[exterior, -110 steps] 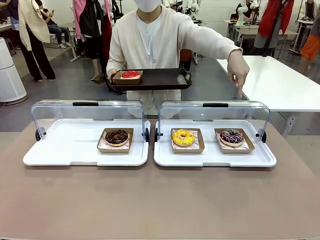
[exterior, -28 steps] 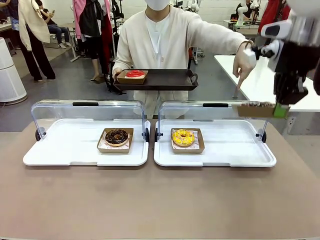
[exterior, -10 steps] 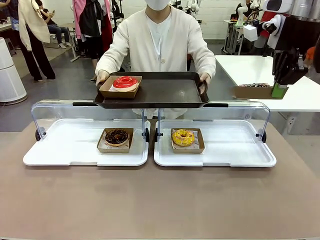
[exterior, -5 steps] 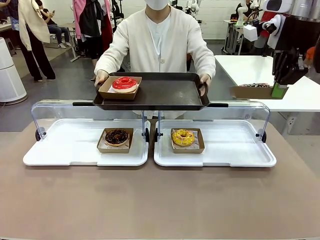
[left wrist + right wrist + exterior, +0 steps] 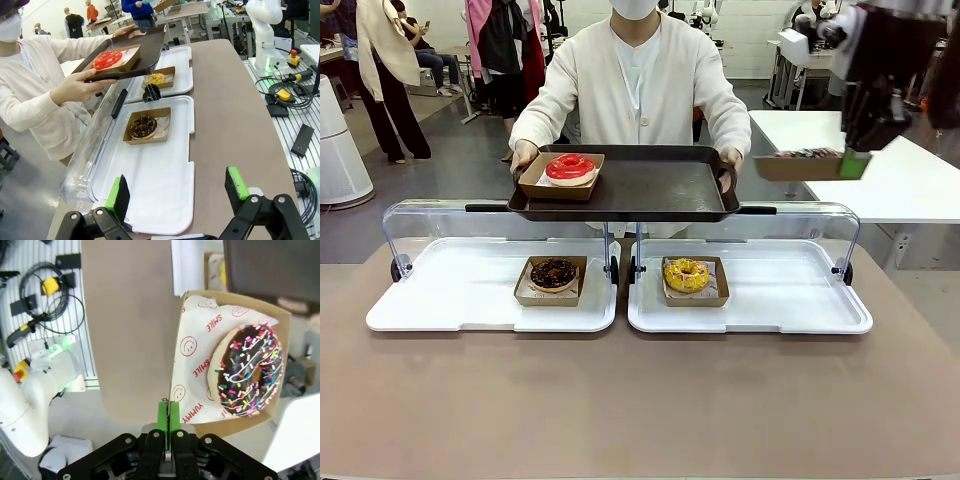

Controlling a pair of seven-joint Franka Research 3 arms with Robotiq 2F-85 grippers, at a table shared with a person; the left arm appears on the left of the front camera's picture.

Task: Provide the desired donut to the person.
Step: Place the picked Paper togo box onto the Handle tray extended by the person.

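The right gripper (image 5: 168, 426) is clamped on the rim of a cardboard box (image 5: 200, 360) holding a sprinkled chocolate donut (image 5: 250, 371) on printed paper, raised right of the person (image 5: 638, 80). The left gripper (image 5: 177, 192) hangs spread wide over a white tray (image 5: 165, 200). Beyond, the person holds out a dark tray (image 5: 650, 185).

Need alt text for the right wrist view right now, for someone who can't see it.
The right gripper is shut on the edge of a brown cardboard tray holding a chocolate-glazed donut with rainbow sprinkles on printed white paper. The tray hangs in the air, with the tan table below and the dark serving tray at the picture's top right.
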